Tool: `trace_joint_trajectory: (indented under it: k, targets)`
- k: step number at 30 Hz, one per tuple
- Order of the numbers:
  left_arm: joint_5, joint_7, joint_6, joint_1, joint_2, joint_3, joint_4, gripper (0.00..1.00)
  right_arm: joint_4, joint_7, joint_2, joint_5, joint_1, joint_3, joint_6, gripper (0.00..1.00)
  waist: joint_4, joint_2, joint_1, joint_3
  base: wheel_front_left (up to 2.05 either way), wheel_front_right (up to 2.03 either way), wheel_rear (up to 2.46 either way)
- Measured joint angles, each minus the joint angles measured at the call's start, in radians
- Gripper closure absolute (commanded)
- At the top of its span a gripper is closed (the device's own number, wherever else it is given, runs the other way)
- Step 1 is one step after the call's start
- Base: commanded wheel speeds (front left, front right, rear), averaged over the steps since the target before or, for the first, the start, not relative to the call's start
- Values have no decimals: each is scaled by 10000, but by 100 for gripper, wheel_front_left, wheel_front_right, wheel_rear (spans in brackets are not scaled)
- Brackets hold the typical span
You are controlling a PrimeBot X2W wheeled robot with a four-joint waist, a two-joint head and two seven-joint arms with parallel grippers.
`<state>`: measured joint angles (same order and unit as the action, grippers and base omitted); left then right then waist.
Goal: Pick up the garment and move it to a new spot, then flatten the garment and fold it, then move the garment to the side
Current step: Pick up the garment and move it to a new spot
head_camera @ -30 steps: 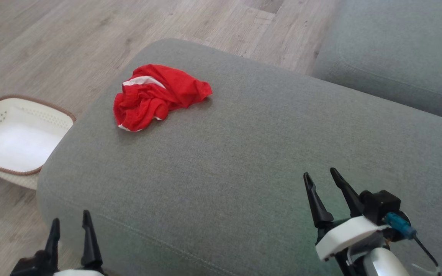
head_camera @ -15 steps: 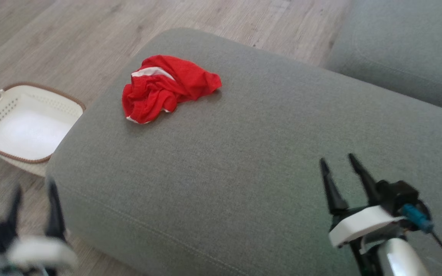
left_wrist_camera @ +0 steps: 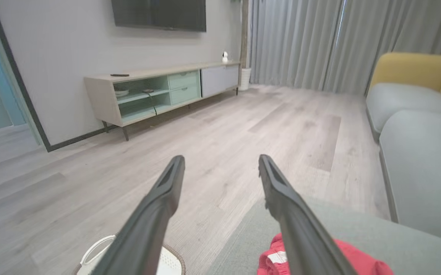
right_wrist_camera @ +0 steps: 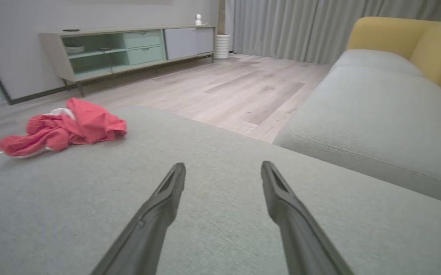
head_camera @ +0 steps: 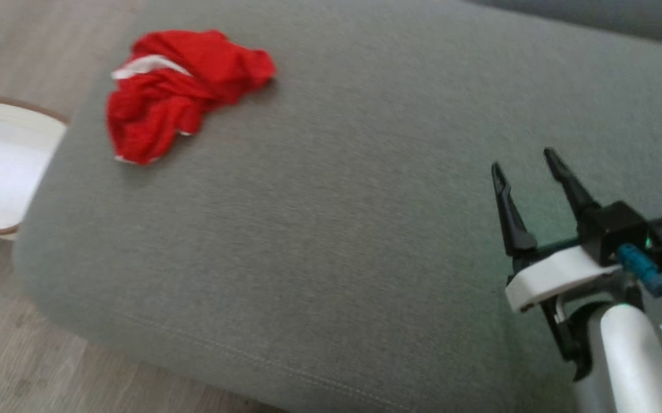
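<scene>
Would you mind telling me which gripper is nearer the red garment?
Left. The left gripper hangs raised, some way from the garment; the right gripper sits far across the cushion from it.

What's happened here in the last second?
Mostly the head camera moved, closing in on the cushion. The left hand swung out leftward; it and the right hand stay open, empty. The garment lies crumpled where it was, near the basket, untouched.

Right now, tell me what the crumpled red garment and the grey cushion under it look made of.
Crumpled red garment: thin matte fabric, perhaps synthetic; it bunches in soft folds. Grey cushion: padded upholstery in finely textured cloth, with a stitched seam near its edge.
</scene>
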<state>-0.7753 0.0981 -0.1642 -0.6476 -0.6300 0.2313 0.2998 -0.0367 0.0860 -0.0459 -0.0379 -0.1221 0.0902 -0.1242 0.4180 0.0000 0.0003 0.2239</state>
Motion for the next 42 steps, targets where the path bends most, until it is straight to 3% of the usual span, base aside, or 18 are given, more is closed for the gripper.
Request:
trace_joint_trajectory:
  k: [4, 7, 13, 20, 21, 22, 25, 32, 42]
  targets:
    - [140, 803, 198, -984, -6, 345, 1601, 0, -807, 497, -13, -591, -239, -61, 0, 0, -619, 0, 0, 732, 0, 0, 0]
    - [-54, 1156, 336, -1357, 374, 441, 2727, 0, -1271, 828, -23, -913, -291, -180, 0, 0, -1001, 0, 0, 1301, 0, 0, 0]
    - [-297, 1384, 943, -1861, 1110, 750, 4136, 0, -2048, 1179, -29, -1313, -301, -408, 0, 0, -1537, 0, 0, 2428, 0, 0, 0]
    - [-382, 1622, 1118, -2313, 1471, 913, 5580, 0, -2353, 1271, -31, -1398, -322, -451, 0, 0, -1865, 0, -1, 3341, 0, 0, 0]
    - [-403, 1530, 1126, -2382, 1492, 903, 5739, 4, -2382, 1271, -31, -1398, -325, -468, 0, 0, -1887, -1, -1, 3408, 0, 0, 0]
    - [-443, 1446, 1133, -2459, 1515, 903, 5873, 33, -2383, 1271, -31, -1398, -330, -483, 0, 0, -1902, 0, -1, 3451, 0, 0, 0]
    - [-439, 1076, 1344, -2718, 1603, 909, 6176, 100, -2376, 1266, -31, -1398, -342, -489, 0, 0, -1903, 0, -2, 3429, 0, 0, 0]
    - [136, -31, 1641, -3327, 1461, 1135, 6665, 100, -1875, 957, -31, -1160, -461, -430, 0, 0, -1927, 0, -3, 2820, 0, 0, 0]
    - [1139, -15, 2117, -4214, 775, 2033, 6270, 100, -644, 157, -29, -71, -482, -412, 0, 0, -2352, 0, -4, 1351, 0, 0, 0]
